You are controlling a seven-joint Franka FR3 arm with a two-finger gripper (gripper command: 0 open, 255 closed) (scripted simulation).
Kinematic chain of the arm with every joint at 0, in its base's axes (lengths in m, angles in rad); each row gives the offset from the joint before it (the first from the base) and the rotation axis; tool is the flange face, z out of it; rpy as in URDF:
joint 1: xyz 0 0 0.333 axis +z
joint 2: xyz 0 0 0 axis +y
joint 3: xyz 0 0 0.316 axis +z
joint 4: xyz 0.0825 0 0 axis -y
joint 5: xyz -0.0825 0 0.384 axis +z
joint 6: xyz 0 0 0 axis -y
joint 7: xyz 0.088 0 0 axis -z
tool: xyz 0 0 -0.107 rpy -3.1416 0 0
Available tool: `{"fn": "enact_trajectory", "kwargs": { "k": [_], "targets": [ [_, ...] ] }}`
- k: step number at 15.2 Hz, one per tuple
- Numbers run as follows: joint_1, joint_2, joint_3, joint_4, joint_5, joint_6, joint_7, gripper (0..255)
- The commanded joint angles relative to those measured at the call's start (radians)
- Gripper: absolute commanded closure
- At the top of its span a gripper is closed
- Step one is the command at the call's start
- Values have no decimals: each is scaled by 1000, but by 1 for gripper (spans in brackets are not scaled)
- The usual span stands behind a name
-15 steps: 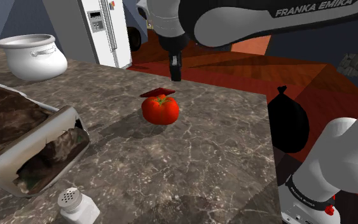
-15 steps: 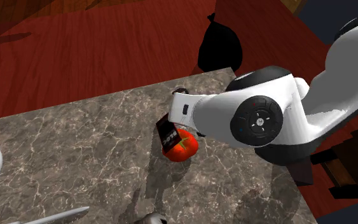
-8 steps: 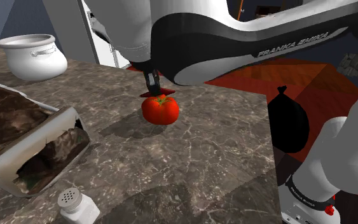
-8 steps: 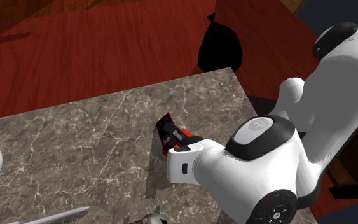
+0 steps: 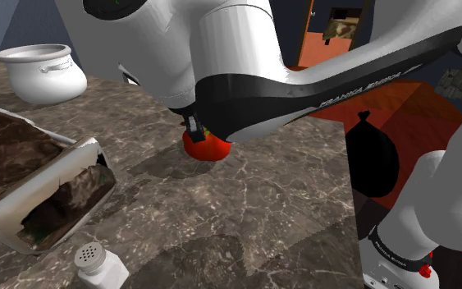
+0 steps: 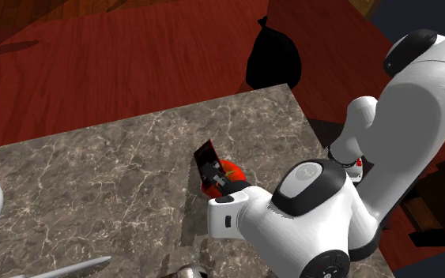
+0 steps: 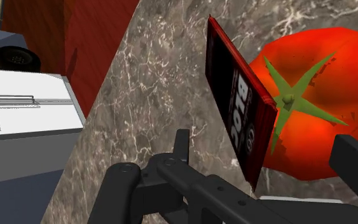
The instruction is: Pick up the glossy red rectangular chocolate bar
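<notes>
The chocolate bar is a thin slab with glossy red edges and a dark printed face. It stands tilted on the marble counter, leaning against a red tomato. My gripper is open just above the counter, one black finger on the bar's free side and the other finger over the tomato. Neither finger touches the bar. From the second exterior view the bar pokes out ahead of the wrist, beside the tomato. The arm hides the top of the tomato in the shoulder view.
A white pot stands at the counter's far left. A battered open box and a shaker sit near the shoulder view's lower left. A black bag lies on the red floor past the counter edge. A white fridge stands beyond.
The arm has swung down and forward over the counter. The gripper dropped from above the bar to straddle the bar. Bar and tomato have not moved.
</notes>
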Motion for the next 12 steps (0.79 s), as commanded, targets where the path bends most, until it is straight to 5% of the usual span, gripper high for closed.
{"fn": "enact_trajectory", "kwargs": {
  "k": [1,2,12],
  "targets": [
    [0,-1,0,-11,0,8,6,0],
    [0,-1,0,-10,-1,8,7,255],
    [0,-2,0,1,2,-2,-1,255]
  ]
}}
